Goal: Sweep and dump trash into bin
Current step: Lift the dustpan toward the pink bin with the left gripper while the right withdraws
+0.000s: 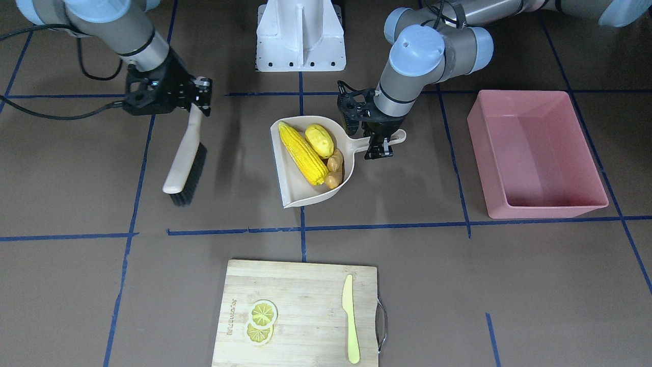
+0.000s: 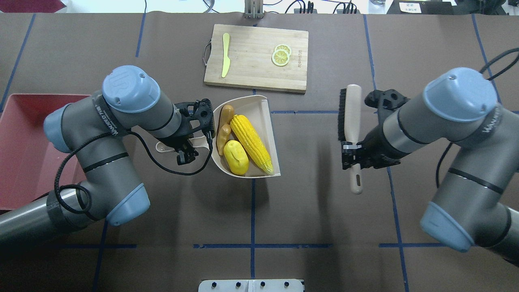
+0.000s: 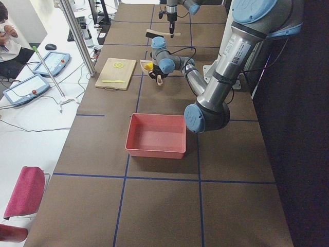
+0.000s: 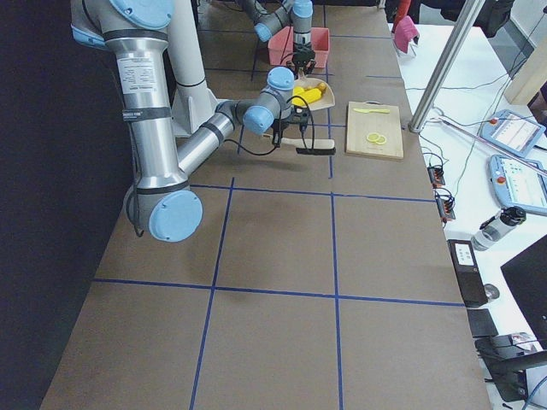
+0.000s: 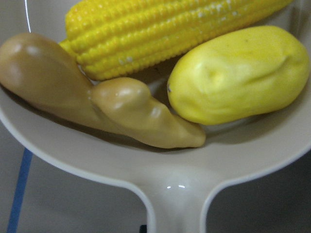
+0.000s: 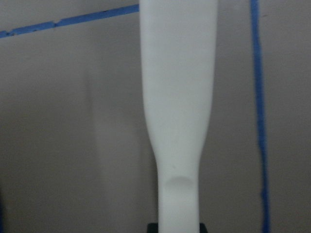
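Observation:
The corn cob [image 1: 302, 153], the yellow lump [image 1: 319, 141] and the ginger root [image 1: 334, 171] all lie inside the beige dustpan [image 1: 290, 191] at the table's middle. My left gripper [image 1: 379, 145] is shut on the dustpan's handle; the left wrist view shows the ginger [image 5: 97, 97], corn [image 5: 160, 29] and lump [image 5: 238, 73] close up in the pan. The pink bin [image 1: 540, 206] stands apart on my left, with nothing in it. My right gripper [image 1: 196, 99] is shut on the handle of a beige brush [image 1: 184, 158] with black bristles, well to the pan's right.
A wooden cutting board [image 1: 305, 300] lies at the far side with two lemon slices [image 1: 261, 321] and a pale yellow-green knife [image 1: 349, 318] on it. The white robot base [image 1: 300, 35] sits at the near edge. Blue tape lines cross the brown table.

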`<state>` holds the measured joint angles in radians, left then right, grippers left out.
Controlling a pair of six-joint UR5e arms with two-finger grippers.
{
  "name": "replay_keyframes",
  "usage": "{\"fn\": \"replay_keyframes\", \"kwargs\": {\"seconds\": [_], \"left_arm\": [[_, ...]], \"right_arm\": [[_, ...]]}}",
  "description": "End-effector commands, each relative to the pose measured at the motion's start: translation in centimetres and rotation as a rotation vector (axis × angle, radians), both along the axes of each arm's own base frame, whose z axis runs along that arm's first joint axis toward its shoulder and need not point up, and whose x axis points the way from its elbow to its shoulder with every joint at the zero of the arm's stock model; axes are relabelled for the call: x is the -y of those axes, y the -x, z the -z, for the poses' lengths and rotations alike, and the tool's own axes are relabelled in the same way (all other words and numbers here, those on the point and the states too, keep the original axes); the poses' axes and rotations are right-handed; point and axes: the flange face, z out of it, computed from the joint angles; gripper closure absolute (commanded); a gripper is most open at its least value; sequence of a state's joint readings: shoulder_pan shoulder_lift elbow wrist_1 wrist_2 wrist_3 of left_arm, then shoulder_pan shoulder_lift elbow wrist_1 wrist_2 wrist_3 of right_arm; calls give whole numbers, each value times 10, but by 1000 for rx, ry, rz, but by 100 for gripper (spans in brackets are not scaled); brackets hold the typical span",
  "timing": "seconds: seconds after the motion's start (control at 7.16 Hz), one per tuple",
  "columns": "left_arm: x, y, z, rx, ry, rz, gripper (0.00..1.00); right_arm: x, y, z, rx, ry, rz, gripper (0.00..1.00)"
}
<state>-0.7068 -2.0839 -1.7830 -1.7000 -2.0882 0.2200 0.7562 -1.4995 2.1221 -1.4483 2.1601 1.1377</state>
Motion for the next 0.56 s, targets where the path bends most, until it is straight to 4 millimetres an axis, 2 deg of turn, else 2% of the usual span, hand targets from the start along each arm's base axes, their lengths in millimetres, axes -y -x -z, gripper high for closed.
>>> {"fn": "replay_keyframes", "kwargs": {"seconds": [0.0, 0.14, 0.28, 0.42], "left_arm": [[24, 76, -12, -50, 59, 38, 81], [31, 106, -18, -50, 63, 81, 81], [29, 139, -32, -43, 70, 122, 81], [26, 172, -51, -30, 87, 168, 81]], "right_arm": [[-14, -97, -84, -57, 2, 72, 100], [-27, -135, -126, -89, 21, 92, 100], [-35, -157, -156, -127, -7, 131, 100], [-42, -183, -195, -155, 6, 154, 100]]}}
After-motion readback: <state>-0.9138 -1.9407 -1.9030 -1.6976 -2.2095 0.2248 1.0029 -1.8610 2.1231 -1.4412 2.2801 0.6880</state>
